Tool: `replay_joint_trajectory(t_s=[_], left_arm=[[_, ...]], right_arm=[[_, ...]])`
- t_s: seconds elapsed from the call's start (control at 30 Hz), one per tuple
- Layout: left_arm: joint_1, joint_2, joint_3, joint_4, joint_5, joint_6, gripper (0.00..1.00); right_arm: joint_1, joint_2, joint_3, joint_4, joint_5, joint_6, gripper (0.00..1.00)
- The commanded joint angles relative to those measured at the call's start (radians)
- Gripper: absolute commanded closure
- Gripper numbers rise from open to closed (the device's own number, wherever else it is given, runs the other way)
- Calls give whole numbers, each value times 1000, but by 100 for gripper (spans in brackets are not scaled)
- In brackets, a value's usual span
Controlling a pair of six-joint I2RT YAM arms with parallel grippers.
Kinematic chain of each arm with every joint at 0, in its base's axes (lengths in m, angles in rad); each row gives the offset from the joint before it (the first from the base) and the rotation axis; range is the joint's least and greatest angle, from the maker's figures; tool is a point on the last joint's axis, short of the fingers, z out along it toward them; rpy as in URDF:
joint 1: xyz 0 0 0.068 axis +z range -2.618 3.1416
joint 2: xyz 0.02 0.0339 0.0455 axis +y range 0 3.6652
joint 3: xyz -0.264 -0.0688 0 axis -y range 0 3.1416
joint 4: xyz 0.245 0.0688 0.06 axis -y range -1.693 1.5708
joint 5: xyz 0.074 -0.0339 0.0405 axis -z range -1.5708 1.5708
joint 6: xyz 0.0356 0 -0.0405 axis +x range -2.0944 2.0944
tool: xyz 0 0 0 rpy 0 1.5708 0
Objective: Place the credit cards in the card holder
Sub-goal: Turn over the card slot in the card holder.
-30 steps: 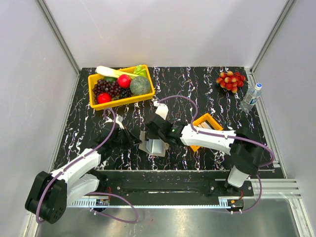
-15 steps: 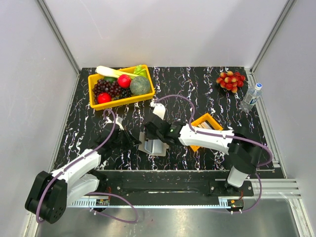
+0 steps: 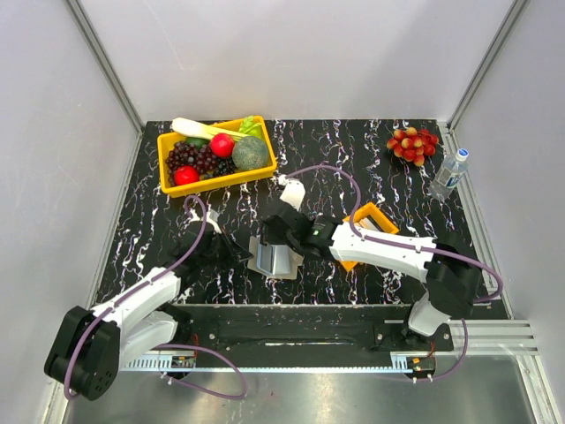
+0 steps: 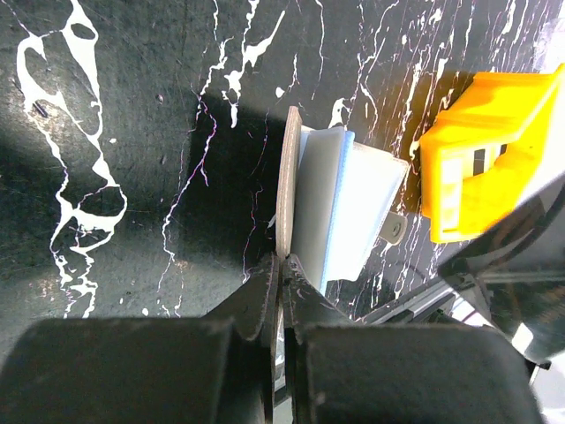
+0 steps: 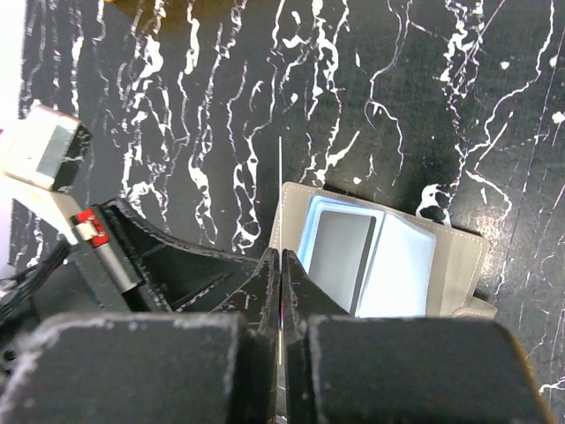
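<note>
The card holder [image 3: 275, 261] lies open on the black marbled table, taupe outside and blue-grey inside. In the right wrist view a grey card [image 5: 340, 252] sits in the pocket of the card holder [image 5: 441, 265]. My left gripper [image 3: 240, 253] is shut on the holder's left flap [image 4: 288, 190], holding it raised on edge. My right gripper [image 3: 277, 237] hovers over the holder's left side, shut on a thin credit card [image 5: 280, 190] seen edge-on, pointing down beside the flap. The small orange tray [image 3: 381, 215] holds more cards [image 3: 374, 228].
A yellow bin [image 3: 168, 168] of fruit and vegetables stands at the back left. A cluster of red fruit [image 3: 412, 144] and a water bottle [image 3: 450, 172] are at the back right. The orange tray [image 4: 481, 155] is just right of the holder.
My right arm's forearm and elbow have swung a little to the right, and its gripper has shifted slightly over the holder with the card. The left arm has not moved.
</note>
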State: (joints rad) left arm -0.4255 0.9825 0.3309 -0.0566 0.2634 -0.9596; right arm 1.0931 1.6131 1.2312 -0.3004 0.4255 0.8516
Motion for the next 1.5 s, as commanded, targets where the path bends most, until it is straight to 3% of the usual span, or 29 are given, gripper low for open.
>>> replay_joint_trajectory(t_s=[0.0,1.47], left_arm=[[-9,-27,-16,49,-20,-28,100],[-24,-42,-12,49,-26,-39,100]], right_arm=[[13,48,17,-16,-2,41,100],[30,159,60,-25,-25,21,100]])
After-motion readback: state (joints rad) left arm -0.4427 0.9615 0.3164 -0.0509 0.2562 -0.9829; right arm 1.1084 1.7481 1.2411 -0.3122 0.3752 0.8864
